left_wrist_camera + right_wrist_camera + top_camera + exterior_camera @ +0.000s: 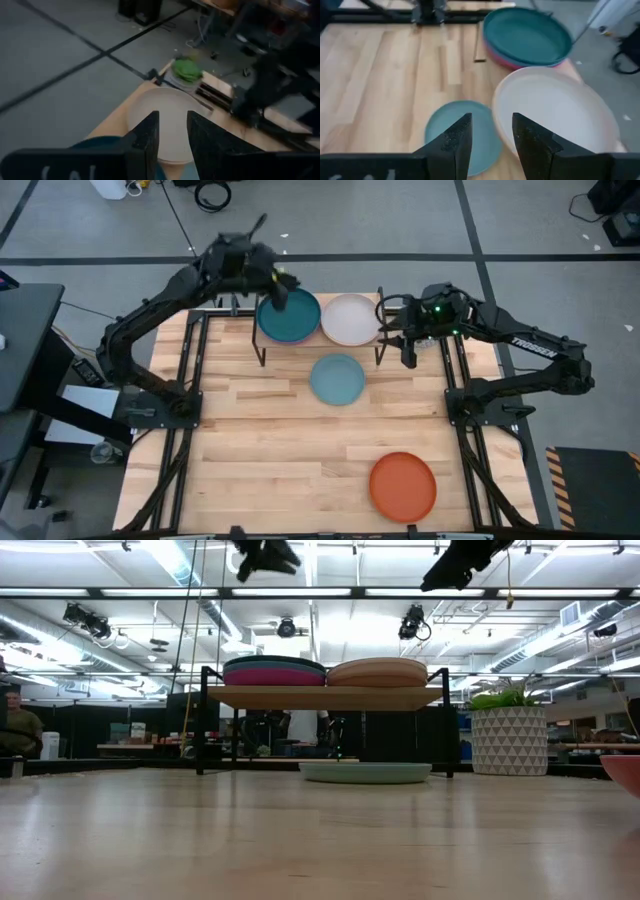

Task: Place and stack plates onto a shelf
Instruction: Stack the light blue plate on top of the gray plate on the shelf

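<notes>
High view shows the shelf (330,338) standing at the far middle of the table (260,450), carrying two stacks side by side: a dark teal plate (291,316) tops the left stack, with a magenta plate (272,676) showing under it in the low view, and a cream plate (350,319) tops the right one. A pale blue plate (337,378) lies on the table just in front of the shelf, partly beneath it in the low view, and an orange plate (403,485) lies well apart at the near right. The left gripper (278,284) hangs over the teal stack's far-left edge, fingers parted by a narrow gap, holding nothing. The right gripper (408,350) hovers beside the shelf's right end, fingers likewise parted and empty.
</notes>
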Robot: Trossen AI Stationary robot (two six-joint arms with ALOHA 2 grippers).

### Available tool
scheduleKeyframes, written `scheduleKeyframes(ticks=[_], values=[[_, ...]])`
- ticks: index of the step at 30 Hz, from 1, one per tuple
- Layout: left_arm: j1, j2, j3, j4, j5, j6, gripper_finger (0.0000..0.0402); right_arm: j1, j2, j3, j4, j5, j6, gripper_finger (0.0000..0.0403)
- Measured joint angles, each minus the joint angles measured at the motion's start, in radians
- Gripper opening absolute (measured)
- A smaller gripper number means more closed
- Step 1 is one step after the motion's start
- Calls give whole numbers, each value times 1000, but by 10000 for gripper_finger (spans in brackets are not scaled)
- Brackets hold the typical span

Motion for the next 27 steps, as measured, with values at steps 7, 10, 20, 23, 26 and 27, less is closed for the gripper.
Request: scheduleKeyframes(ticks=[7,10,20,23,26,27], values=[[-196,-52,-83,-20,-154,96,107,28,61,0,-6,-11,36,146],[-224,-80,-200,31,-105,81,107,39,102,0,4,-11,73,146],[-265,-270,-639,464,-22,-111,107,97,258,0,6,48,247,146],[-284,-295,-743,536,-10,-182,107,105,313,0,3,96,282,146],[-306,-296,-821,527,39,-231,107,114,368,-4,10,124,311,146],[-316,-297,-841,530,61,-244,107,120,384,-11,17,134,326,146]])
